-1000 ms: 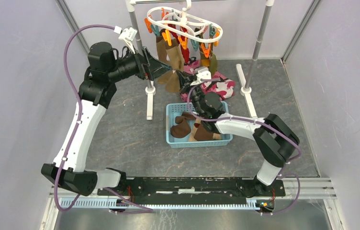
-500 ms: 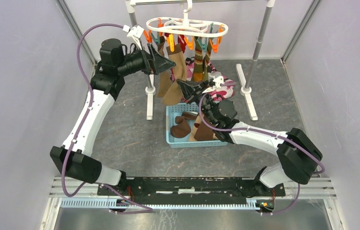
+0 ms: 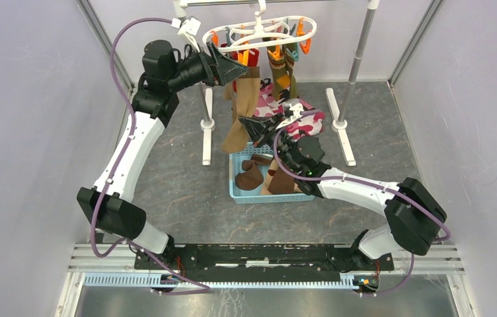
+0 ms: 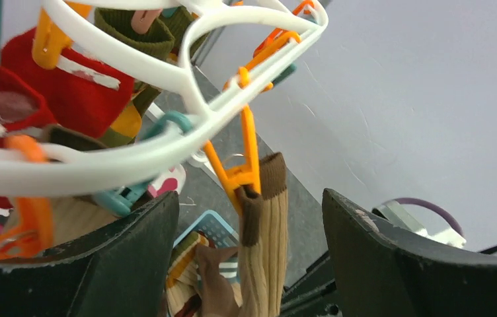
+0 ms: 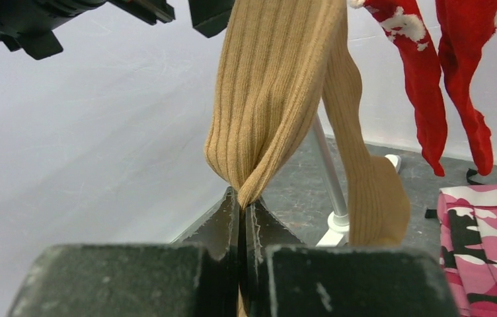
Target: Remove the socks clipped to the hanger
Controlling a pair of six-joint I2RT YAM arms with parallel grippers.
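Observation:
The white hanger (image 3: 259,30) hangs from the rail at the back, with several socks clipped under it. My left gripper (image 3: 238,69) is open at the hanger's left end. In the left wrist view (image 4: 251,198) its jaws stand on either side of an orange clip (image 4: 246,173) that holds a tan sock (image 4: 272,244) by its brown cuff. My right gripper (image 3: 249,125) is shut on the lower part of that tan sock (image 5: 272,86), pinching a fold of it. Red socks (image 5: 424,86) and olive and striped socks (image 3: 279,66) hang on other clips.
A blue basket (image 3: 232,178) on the floor below holds brown and striped socks. A pink camouflage cloth (image 3: 312,119) lies behind it. The metal rail stand (image 3: 365,39) has white feet (image 3: 342,132) on both sides of the basket. Grey walls stand close around.
My left gripper has moved forward, up to the hanger's clips. The hanger has swung and turned. My right gripper has drawn back and now pinches the tan sock.

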